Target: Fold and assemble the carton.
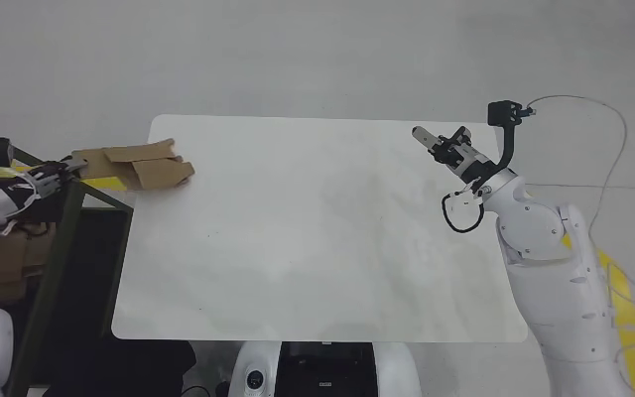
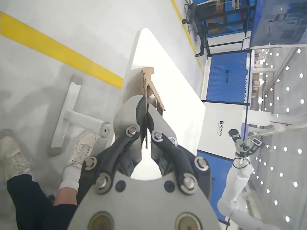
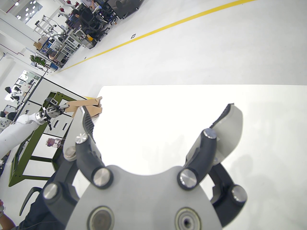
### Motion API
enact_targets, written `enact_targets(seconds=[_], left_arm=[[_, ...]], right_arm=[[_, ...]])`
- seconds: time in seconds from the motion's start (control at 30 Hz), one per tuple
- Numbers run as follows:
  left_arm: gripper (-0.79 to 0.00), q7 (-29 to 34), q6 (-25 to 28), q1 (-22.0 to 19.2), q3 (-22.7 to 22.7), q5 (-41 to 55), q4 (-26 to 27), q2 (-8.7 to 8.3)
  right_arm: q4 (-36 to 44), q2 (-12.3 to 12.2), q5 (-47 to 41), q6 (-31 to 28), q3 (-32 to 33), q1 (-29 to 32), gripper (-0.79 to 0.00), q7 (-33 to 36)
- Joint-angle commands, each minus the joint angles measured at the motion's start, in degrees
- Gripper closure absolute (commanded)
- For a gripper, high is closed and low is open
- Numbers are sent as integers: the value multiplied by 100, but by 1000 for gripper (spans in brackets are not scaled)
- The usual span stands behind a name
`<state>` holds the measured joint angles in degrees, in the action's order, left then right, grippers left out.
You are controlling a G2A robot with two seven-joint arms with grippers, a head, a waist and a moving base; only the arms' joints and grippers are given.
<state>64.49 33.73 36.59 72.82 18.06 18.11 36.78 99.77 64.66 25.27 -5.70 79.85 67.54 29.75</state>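
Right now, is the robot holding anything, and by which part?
The left hand pinches the flattened carton by its end edge, out beyond the table. The right hand is open, empty.

You have one flattened carton [image 1: 149,171] in hand, one white table [image 1: 317,248], two grippers, namely the left gripper [image 2: 145,104] and the right gripper [image 3: 156,110], and one green metal frame [image 1: 50,273] to count here.
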Motion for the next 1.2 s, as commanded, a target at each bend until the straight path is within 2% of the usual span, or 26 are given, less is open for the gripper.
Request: enact_targets(seconds=[0.0, 0.27, 0.53, 1.17], left_arm=[[0, 98, -54, -20, 29, 82, 139, 6], [0, 444, -320, -178, 162, 516, 580, 43], [0, 700, -581, -284, 58, 718, 1062, 171], [0, 605, -953, -572, -829, 693, 2433, 713]], right_arm=[[0, 0, 0, 0, 0, 0, -785, 0], [0, 0, 0, 0, 0, 0, -785, 0], [0, 0, 0, 0, 0, 0, -785, 0], [0, 0, 0, 0, 0, 0, -785, 0]])
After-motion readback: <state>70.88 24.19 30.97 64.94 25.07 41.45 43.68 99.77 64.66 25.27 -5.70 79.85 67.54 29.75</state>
